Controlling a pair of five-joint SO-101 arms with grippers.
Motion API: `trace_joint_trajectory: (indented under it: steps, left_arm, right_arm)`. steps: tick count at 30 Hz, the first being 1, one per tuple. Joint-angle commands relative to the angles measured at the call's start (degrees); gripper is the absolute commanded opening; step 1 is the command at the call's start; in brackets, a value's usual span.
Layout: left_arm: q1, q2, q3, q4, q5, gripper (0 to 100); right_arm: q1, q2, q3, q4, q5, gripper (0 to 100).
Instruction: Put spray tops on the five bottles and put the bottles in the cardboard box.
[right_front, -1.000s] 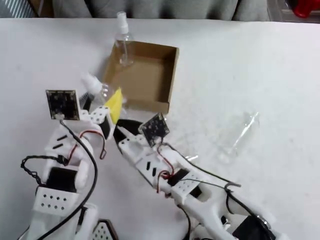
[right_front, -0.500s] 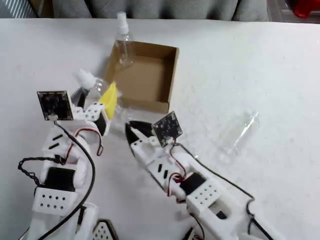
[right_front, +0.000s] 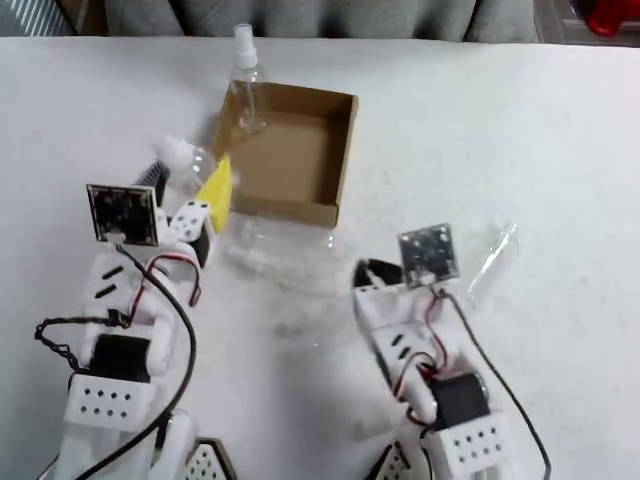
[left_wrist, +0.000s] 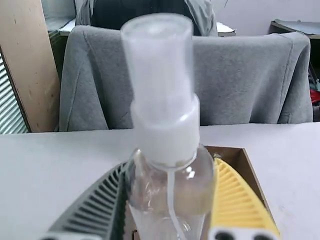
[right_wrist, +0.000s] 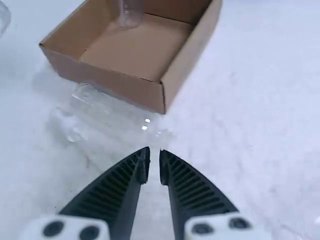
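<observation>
Left gripper (left_wrist: 167, 205) clasps the capped bottle (left_wrist: 162, 115); right gripper (right_wrist: 152, 162) seems closed, empty. Carry the bottle upright over the cardboard box (right_front: 347, 150) wall.

Right arm withdraws from its reach across the table. The right gripper (right_front: 368, 272), formerly just beside the left gripper (right_front: 185, 172) at the near-left corner of the cardboard box (right_front: 345, 150), now sits nearer and further right, well apart from it. The withdrawal uncovers a clear bottle (right_front: 265, 250) lying just beside the box's near wall. The left gripper, clamped on the spray bottle (right_front: 192, 165), shifts slightly left and farther.
</observation>
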Motion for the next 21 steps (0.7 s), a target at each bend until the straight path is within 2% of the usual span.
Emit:
trace_joint_trajectory:
  steps: [1,4,6,11,16,21]
  left_arm:
    - [-0.66,0.31,-1.23,-2.81,-0.70,2]
    - [-0.66,1.80,-3.78,-2.29,-0.70,2]
    - [-0.66,5.23,-6.42,-2.29,-0.70,2]
    - [-0.48,17.27,-13.71,-2.73,-0.70,2]
    - [-0.04,27.82,-19.34,-4.48,-0.44,2]
    - [-0.04,37.41,-19.69,-15.21,-0.35,2]
  right_arm:
    - [9.71,-6.37,1.67,1.27,9.14,1.5]
    - [17.54,-11.65,6.24,1.10,16.09,1.5]
    - [20.00,-14.37,10.55,0.31,18.73,1.5]
    - [24.04,-12.09,15.47,-2.15,19.16,1.5]
    - [24.48,-11.21,15.47,-1.27,19.16,1.5]
    - [22.29,-11.30,15.47,3.30,19.69,1.7]
